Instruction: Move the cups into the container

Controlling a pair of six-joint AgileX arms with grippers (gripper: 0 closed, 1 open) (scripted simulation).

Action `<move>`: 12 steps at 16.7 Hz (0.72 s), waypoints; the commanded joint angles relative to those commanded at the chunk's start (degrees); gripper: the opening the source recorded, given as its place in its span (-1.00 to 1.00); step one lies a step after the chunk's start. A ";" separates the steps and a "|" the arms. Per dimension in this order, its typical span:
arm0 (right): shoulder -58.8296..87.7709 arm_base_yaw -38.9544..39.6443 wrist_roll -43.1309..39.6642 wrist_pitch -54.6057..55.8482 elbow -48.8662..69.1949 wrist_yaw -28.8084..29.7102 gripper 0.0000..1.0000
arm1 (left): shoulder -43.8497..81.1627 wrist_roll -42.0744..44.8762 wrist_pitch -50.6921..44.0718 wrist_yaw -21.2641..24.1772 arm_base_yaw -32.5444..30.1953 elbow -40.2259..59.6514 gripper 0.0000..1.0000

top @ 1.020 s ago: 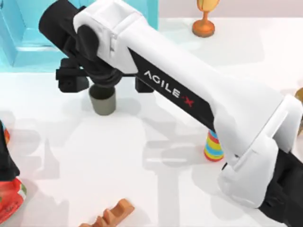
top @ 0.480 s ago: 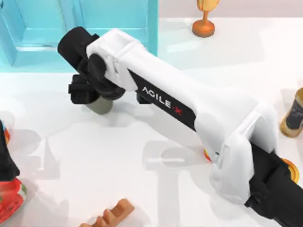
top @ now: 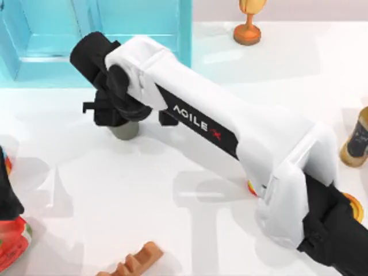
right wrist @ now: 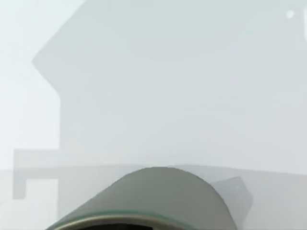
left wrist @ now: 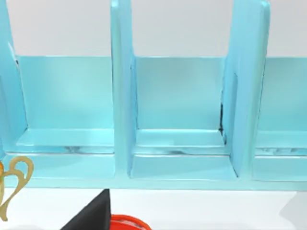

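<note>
An olive-grey cup (top: 125, 131) stands upright on the white table just in front of the light-blue container (top: 144, 34). My right gripper (top: 129, 118) hangs straight over the cup and hides most of it. It is open, with a black finger (top: 167, 118) standing apart on each side of the cup. The cup's rim (right wrist: 144, 201) sits very close in the right wrist view. My left arm (top: 6, 190) is parked at the table's left edge. Its wrist view looks into the container's compartments (left wrist: 182, 167).
An orange goblet (top: 247, 31) stands at the back. A striped ring stack (top: 252, 187) peeks from under my right arm. A yellow-brown can (top: 357, 141) and an orange disc (top: 353, 207) sit at the right edge, a brown ridged bar (top: 135, 264) at the front, a red object (top: 12, 241) front left.
My right arm swung slightly right and dropped over the olive-grey cup, covering more of it. Its fingers have drawn a little closer together. The cup has not moved.
</note>
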 joint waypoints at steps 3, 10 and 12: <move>0.00 0.00 0.00 0.00 0.00 0.00 -0.36 | 0.00 0.00 0.00 0.00 0.00 0.00 1.00; 0.00 0.00 0.00 0.00 0.00 0.00 -1.00 | 0.00 0.00 0.00 0.00 0.00 0.00 1.00; 0.00 0.00 0.00 0.00 0.00 0.00 -1.00 | 0.00 0.00 0.00 0.00 0.00 0.00 1.00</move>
